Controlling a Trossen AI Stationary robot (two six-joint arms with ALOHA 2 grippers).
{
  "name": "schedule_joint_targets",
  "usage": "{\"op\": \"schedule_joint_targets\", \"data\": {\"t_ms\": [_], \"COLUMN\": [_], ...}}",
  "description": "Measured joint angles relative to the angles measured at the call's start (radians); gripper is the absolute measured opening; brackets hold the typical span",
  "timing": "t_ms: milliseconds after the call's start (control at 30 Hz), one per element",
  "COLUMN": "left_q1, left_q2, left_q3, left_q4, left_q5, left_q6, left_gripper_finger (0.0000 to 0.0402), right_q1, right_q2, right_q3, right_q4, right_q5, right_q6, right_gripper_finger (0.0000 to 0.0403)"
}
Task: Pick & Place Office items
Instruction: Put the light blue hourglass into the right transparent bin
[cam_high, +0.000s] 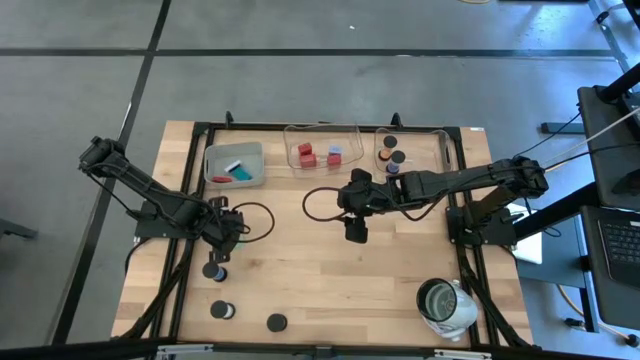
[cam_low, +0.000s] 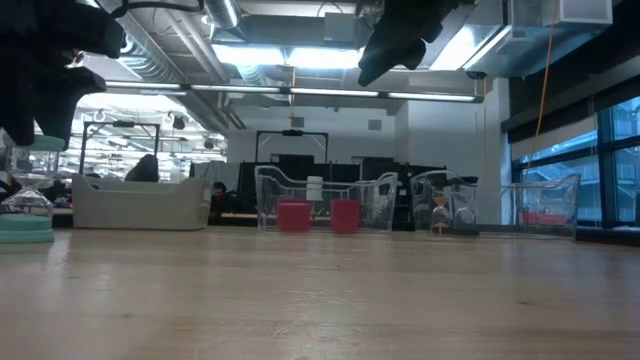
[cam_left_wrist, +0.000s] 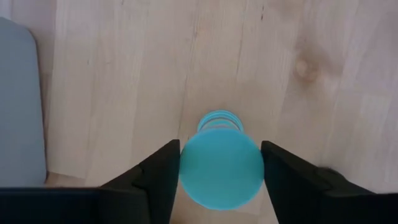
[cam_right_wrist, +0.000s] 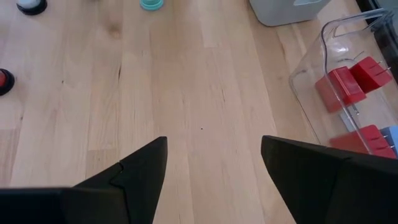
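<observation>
A teal piece (cam_left_wrist: 220, 167), round-topped and spool-like, is framed squarely between the fingers (cam_left_wrist: 163, 174) of the left gripper (cam_high: 222, 240), which is part open, its fingers up against both sides of it; in the high view the piece itself is covered by the gripper. The piece stands upright on the table (cam_high: 300, 290), its axis running straight up toward the wrist camera, so a plain hold by the fingers is judged to be what the coming move turns on, with no sideways correction apparent. The grey tray (cam_high: 234, 163), with teal and red items already in it, lies just beyond the left arm, toward the table's far edge. The right gripper (cam_high: 355, 228) hangs wide and empty over mid-table, near the clear tray (cam_high: 322, 147) of red blocks (cam_right_wrist: 341, 85); it is well apart from the teal piece. Black caps (cam_high: 221, 309) remain loose on the near left of the table. How far the fingers reach down the piece's sides cannot be made out, and its lower part is only partly hidden beneath its own top.
</observation>
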Motion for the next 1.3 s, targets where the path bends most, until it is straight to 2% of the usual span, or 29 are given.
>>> {"op": "schedule_joint_targets", "data": {"t_ms": [233,367,467,567,667,800,967,1167,1300], "left_q1": [0.000,0.000,0.000,0.000,0.000,0.000,0.000,-0.001,-0.001], "left_q2": [0.001,0.001,0.000,0.000,-0.001,0.000,0.000,-0.004,-0.005], "left_q3": [0.033,0.117,0.192,0.251,0.276,0.279,0.279,0.279,0.279], "left_q4": [-0.006,-0.005,0.015,0.078,0.176,0.357,0.563,0.700,0.747], "left_q5": [-0.037,-0.166,-0.311,-0.442,-0.508,-0.547,-0.550,-0.549,-0.548], "left_q6": [-0.001,0.006,0.002,0.019,0.103,0.237,0.437,0.625,0.685], "left_gripper_finger": [0.0194,0.0196,0.0200,0.0197,0.0195,0.0199,0.0195,0.0199,0.0196], "right_q1": [0.000,0.000,0.000,0.000,0.000,0.000,-0.002,-0.013,-0.026], "right_q2": [0.000,0.000,0.000,0.000,0.000,0.000,0.000,0.000,-0.006], "right_q3": [0.000,0.000,0.000,0.000,0.000,0.000,0.000,0.000,-0.001], "right_q4": [0.000,0.000,0.003,0.019,0.069,0.202,0.345,0.429,0.448], "right_q5": [0.000,0.010,0.012,0.008,0.008,-0.010,-0.096,-0.265,-0.306], "right_q6": [0.000,0.000,0.000,0.000,0.000,0.044,0.147,0.236,0.271], "right_gripper_finger": [0.0262,0.0262,0.0262,0.0262,0.0262,0.0262,0.0262,0.0262,0.0263]}}
